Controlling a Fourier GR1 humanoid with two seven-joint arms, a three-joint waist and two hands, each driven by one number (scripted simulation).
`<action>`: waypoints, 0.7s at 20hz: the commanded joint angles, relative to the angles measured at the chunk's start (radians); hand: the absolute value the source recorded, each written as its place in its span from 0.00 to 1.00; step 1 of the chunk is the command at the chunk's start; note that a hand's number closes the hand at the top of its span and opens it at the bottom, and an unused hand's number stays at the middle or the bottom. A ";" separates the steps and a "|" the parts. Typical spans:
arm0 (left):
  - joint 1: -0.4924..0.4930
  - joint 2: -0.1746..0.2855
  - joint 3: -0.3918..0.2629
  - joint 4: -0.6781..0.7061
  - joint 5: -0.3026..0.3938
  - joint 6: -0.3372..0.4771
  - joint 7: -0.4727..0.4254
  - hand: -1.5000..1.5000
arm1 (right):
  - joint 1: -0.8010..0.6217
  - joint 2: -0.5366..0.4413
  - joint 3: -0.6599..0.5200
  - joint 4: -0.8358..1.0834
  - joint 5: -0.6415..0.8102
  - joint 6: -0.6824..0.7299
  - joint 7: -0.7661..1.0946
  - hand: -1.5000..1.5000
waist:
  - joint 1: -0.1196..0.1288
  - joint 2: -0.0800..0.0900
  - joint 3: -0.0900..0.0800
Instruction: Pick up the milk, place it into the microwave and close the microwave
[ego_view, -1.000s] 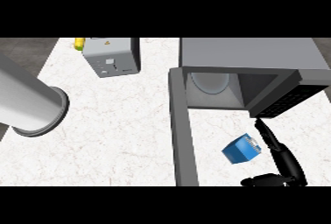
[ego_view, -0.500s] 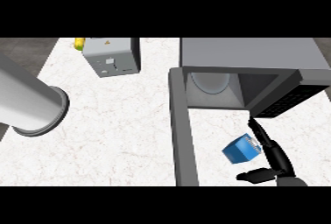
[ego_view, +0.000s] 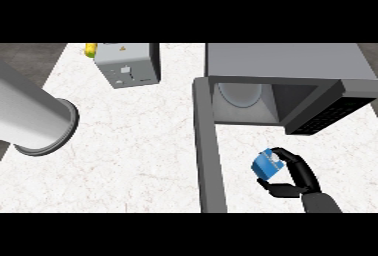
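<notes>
Since the right hand (ego_view: 301, 180) has its fingers (ego_view: 289, 155) curled round the blue milk carton (ego_view: 266, 165) just before the open microwave (ego_view: 295, 65), grasping seems done; next, carry it into the cavity.

Fingers (ego_view: 292, 160) of right hand (ego_view: 303, 177) were straight a second ago, lying along right side of milk carton (ego_view: 266, 166); they curled over carton's top. Thumb (ego_view: 275, 190) came up from near wrist, closed in under carton. Carton ended between fingers and thumb, shifted slightly away from wrist. Hand went from open to grasping.
</notes>
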 joint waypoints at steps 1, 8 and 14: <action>-0.001 -0.015 -0.011 -0.098 0.081 0.004 0.010 0.00 | -0.061 -0.028 0.011 0.115 0.022 0.068 -0.120 1.00 | 0.003 0.006 0.003; 0.043 -0.019 0.003 -0.124 0.126 -0.001 0.013 0.00 | -0.106 0.055 -0.065 0.124 -0.056 -0.071 -0.122 1.00 | 0.001 0.003 0.003; 0.094 -0.049 -0.006 -0.125 0.134 -0.050 -0.006 0.00 | -0.140 0.065 -0.135 0.148 -0.112 -0.126 -0.117 1.00 | 0.001 0.001 0.002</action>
